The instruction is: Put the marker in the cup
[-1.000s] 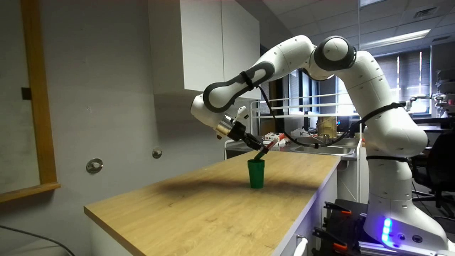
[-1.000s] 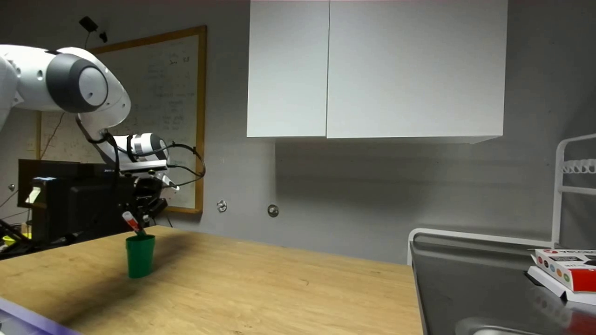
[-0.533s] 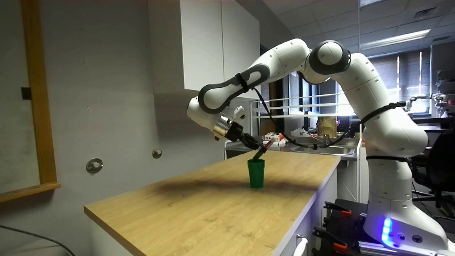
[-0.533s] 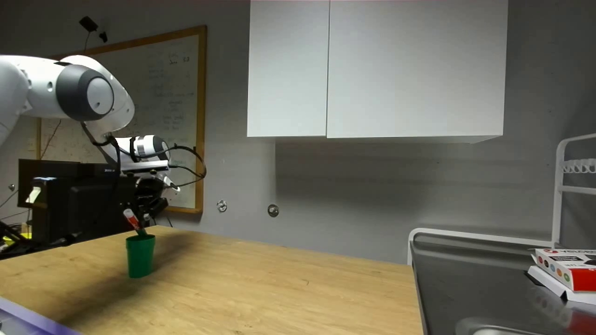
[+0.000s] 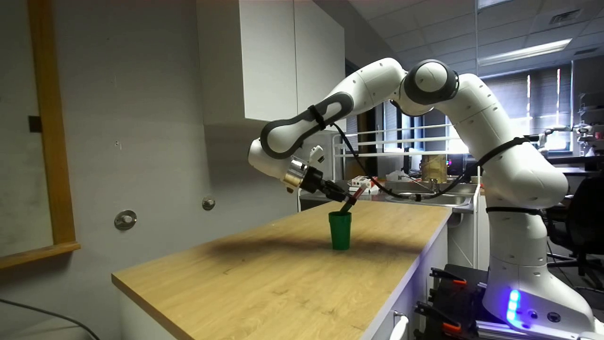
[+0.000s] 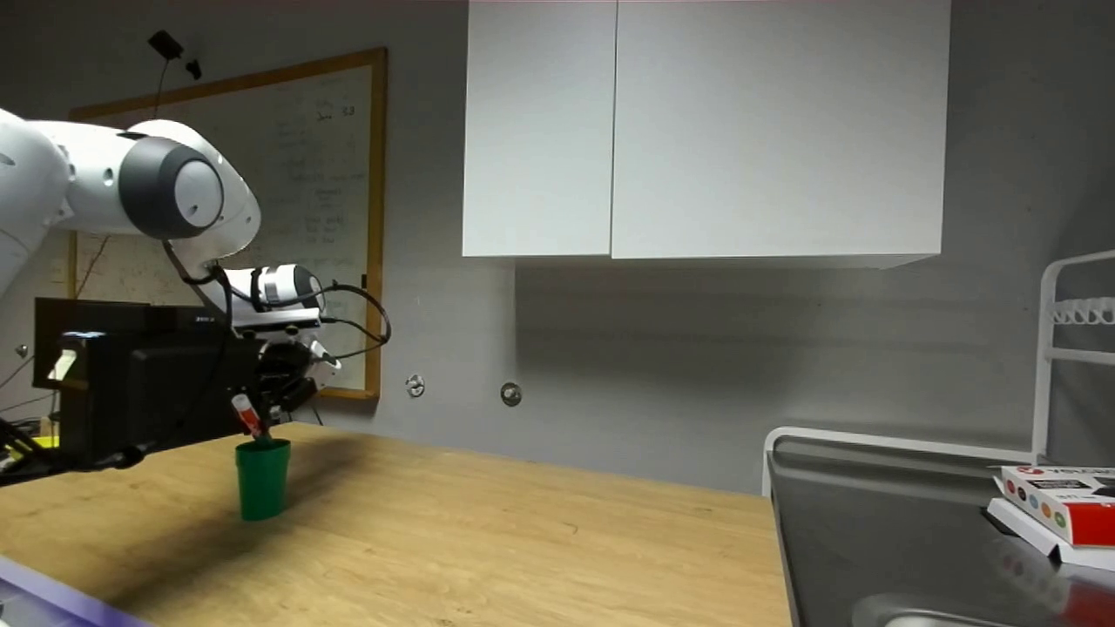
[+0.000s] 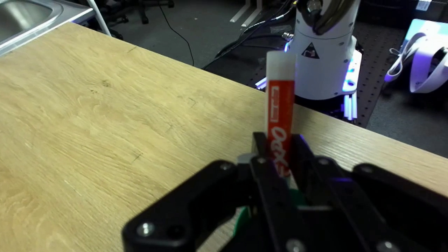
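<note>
The green cup (image 5: 340, 231) stands upright on the wooden countertop (image 5: 283, 283) and shows in both exterior views (image 6: 262, 483). The marker (image 5: 359, 191) has a white end, a red label and a green lower end. It is tilted, with its lower end at the cup's mouth; how deep it reaches in is hidden. My gripper (image 5: 352, 200) is shut on the marker just above the cup rim. In the wrist view the gripper (image 7: 279, 148) has a finger on each side of the marker (image 7: 281, 105). Only slivers of the cup (image 7: 241, 221) show behind the fingers there.
A metal sink (image 5: 429, 200) and a red and white box (image 5: 364, 182) are beyond the counter's far end. A white wall cabinet (image 5: 271, 61) hangs above the counter. The robot base (image 7: 320, 66) stands beside the counter's edge.
The arm's elbow and upper links have sunk. The hand has shifted only slightly, and the marker in it stands a little more upright. The cup has not moved.
</note>
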`<state>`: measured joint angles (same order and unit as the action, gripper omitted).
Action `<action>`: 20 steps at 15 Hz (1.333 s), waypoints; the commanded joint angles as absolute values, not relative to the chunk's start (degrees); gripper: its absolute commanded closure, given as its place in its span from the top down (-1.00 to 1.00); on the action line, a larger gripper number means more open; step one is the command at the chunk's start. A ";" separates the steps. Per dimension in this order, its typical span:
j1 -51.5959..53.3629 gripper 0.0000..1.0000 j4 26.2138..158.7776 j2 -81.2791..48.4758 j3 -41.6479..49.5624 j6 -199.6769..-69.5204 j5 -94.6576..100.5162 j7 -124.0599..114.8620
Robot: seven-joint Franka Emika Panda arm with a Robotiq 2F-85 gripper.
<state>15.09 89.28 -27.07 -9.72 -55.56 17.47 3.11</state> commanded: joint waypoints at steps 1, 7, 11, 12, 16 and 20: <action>15.09 -0.88 87.67 -29.31 -9.78 -54.11 17.21 1.83; 15.41 0.17 87.47 -29.69 -9.88 -53.26 17.57 1.70; 15.74 0.80 87.21 -29.35 -10.08 -52.90 17.60 1.61; 15.81 0.93 87.18 -29.22 -10.09 -52.83 17.60 1.54; 16.01 1.00 88.16 -26.89 -10.36 -54.03 17.89 1.04; 16.56 1.00 91.95 -19.71 -10.95 -58.14 18.79 -1.16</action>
<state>16.22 88.09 -26.00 -10.05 -54.82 17.65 1.51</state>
